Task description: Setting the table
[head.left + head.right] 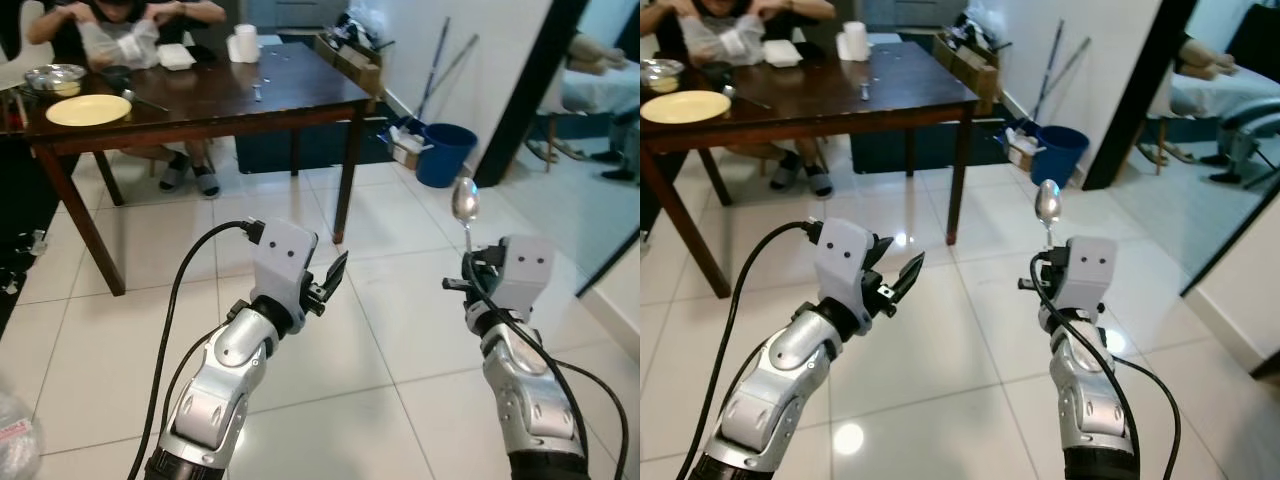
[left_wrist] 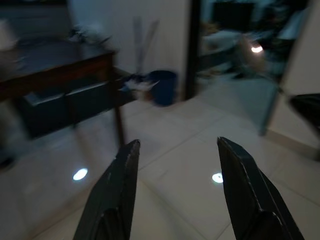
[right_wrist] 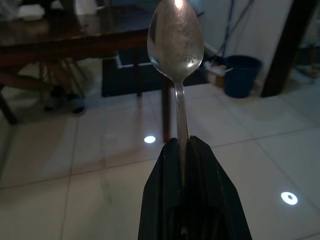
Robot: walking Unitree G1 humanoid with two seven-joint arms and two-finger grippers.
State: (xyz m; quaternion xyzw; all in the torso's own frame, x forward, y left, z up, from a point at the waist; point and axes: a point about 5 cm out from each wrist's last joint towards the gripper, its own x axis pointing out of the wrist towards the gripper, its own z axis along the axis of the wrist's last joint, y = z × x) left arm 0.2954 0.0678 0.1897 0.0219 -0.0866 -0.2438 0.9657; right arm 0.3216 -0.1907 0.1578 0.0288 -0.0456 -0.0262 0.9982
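Right gripper: the right gripper (image 3: 182,150) is clamped on the handle of a spoon (image 1: 466,205), held out in front of the robot over the tiled floor (image 1: 400,330).
Spoon: upright, bowl at the top, with only a thin stretch of handle pinched between the fingers; most of its length stands free above them.
Left gripper: the left gripper (image 2: 175,175) is spread wide and carries nothing, raised beside the right one.
Tabletop: the dark wooden tabletop (image 1: 215,90) is well apart from both arms, ahead and to the robot's left.
Already set: a yellow plate (image 1: 88,109) lies near the front edge, with a metal bowl (image 1: 54,77) just behind it.
Person: a person (image 1: 120,25) sits at the far side, hands busy over the tabletop.
Slip risk: the hold looks narrow and low on the handle, so jolts from walking could tilt the spoon or shake it loose onto the floor.
Collision risk: a table leg (image 1: 348,180) and a blue bucket (image 1: 444,153) stand near the likely path; swinging wide could clip either.
Placement risk: the person's hands are across the table from the plate, so reaching in too far might strike them or knock the bowl.
Judgement: walk slowly, keep the spoon vertical, and approach the near edge by the plate.
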